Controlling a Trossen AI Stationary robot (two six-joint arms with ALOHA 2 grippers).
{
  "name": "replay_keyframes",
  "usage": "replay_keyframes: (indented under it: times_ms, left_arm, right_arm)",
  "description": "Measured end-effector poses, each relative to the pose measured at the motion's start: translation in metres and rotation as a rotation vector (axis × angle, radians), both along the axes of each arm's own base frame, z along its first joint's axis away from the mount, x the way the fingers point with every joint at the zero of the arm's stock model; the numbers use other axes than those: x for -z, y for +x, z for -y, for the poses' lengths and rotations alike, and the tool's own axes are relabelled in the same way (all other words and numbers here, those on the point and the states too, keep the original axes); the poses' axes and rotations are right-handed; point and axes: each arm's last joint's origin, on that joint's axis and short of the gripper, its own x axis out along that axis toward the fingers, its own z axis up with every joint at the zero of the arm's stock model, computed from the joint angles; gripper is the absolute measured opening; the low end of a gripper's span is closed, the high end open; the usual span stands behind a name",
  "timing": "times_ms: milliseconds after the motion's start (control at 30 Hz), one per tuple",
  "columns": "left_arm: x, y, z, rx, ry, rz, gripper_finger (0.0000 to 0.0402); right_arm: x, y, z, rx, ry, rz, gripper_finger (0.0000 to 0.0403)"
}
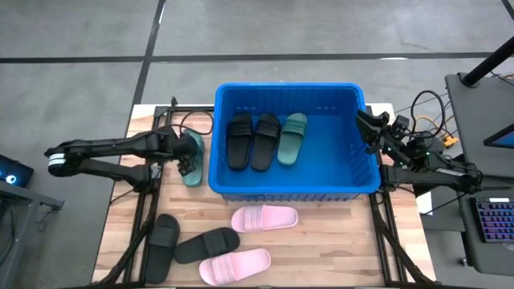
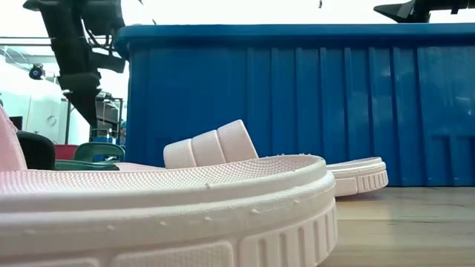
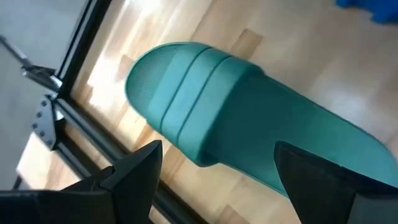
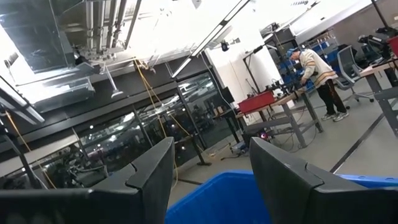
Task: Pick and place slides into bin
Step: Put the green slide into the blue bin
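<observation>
Bin (image 1: 293, 189) sits at centre of the wooden table (image 1: 321, 249), long side across. Inside, toward its left half: two black slides (image 1: 239, 141) (image 1: 266, 141) side by side, and one dark green slide (image 1: 292, 138) just right of them, all lying flat on the bin floor. Left gripper (image 1: 189, 158) is at the left outer wall of the bin, over the second dark green slide (image 3: 249, 130), which lies on the table between the arm and the bin wall; in the left wrist view the fingers (image 3: 134, 177) are spread wide, the right one overlapping the near edge of the slide, nothing clamped; contact with the foam cannot be told. Front part of table, before the bin: one pale pink slide (image 1: 265, 217) just below the bin wall, a second pale pink slide (image 1: 234, 266) nearer the front edge, a black slide (image 1: 207, 244) between them to the left, another black slide (image 1: 161, 248) further left. Right gripper (image 1: 371, 128) waits at the bin's right rim, raised, fingers (image 4: 149, 174) apart and holding nothing; its wrist view looks over the blue rim into the room, where a person (image 4: 314, 74) stands at a far bench
</observation>
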Motion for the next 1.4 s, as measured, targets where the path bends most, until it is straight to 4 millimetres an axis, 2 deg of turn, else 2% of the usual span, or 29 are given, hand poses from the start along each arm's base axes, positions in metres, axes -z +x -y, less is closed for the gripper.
replay_keyframes:
  times_ms: [600, 967, 1400]
  left_arm:
    - [0.047, 0.035, -0.01, 0.002, -0.042, -0.307, 0.0292]
    - [0.043, 0.047, -0.016, 0.091, 0.029, -0.301, 0.0292]
    - [0.072, 0.053, -0.036, 0.042, 0.025, -0.478, 0.0292]
  right_arm:
    - [0.001, 0.0, 0.0, 0.001, 0.0, -0.016, 0.0201]
    - [0.002, 0.001, 0.0, 0.001, 0.0, -0.019, 0.0201]
    - [0.001, 0.0, 0.0, 0.0, 0.003, -0.015, 0.0201]
